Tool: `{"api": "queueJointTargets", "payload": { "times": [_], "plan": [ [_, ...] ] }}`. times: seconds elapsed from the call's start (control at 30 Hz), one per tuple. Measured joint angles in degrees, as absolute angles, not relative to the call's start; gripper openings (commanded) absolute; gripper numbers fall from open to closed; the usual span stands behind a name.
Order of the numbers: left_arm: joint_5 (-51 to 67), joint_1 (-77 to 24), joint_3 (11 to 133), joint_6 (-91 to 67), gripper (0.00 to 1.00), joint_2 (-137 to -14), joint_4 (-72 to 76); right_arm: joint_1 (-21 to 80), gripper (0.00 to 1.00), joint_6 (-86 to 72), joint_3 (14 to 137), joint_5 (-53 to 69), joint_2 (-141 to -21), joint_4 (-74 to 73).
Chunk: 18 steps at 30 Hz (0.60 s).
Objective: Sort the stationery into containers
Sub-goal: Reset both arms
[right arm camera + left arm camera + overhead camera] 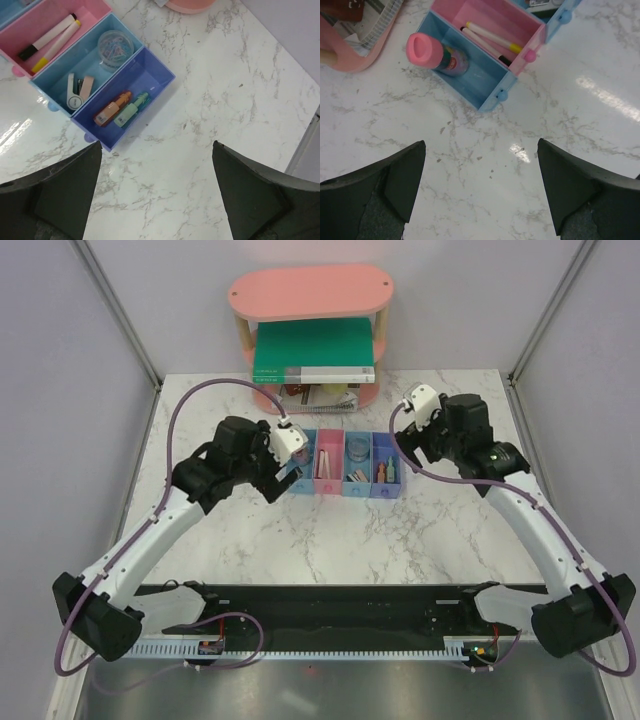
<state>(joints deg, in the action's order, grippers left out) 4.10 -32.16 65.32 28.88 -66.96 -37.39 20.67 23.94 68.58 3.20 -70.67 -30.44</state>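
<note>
Tools (481, 141) (157, 142) wide open beside bins (327, 488)

the leftmost blue plastic bin (305, 480) is partly hidden behind the left black gripper (283, 483) from above, and the pink oval shelf (350, 62) runs off the left wrist view's corner.

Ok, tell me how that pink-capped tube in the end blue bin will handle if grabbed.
The pink-capped tube looks rigid and round, so it would probably roll if laid flat. Its glossy printed body may slip in a pinch. Sticking up past the rim of the blue bin, it could tip if nudged.
</note>
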Motion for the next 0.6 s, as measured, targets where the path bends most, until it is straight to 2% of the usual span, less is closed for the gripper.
{"api": "queueJointTargets", "payload": {
  "times": [0.17, 0.4, 0.6],
  "plan": [
    [11.33, -27.49, 65.23, 20.91, 1.00, -63.05, -37.10, 15.99, 0.98, 20.93, 68.58, 8.99, -64.86, -35.83],
    [10.02, -25.80, 56.88, 16.93, 1.00, -49.84, -35.27, 13.65, 0.98, 19.22, 66.59, 12.75, -61.43, -39.31],
    [9.45, -25.74, 51.92, 16.93, 1.00, -45.21, -35.44, 13.63, 0.98, 18.11, 64.34, 14.66, -61.67, -40.07]
  ]
}}
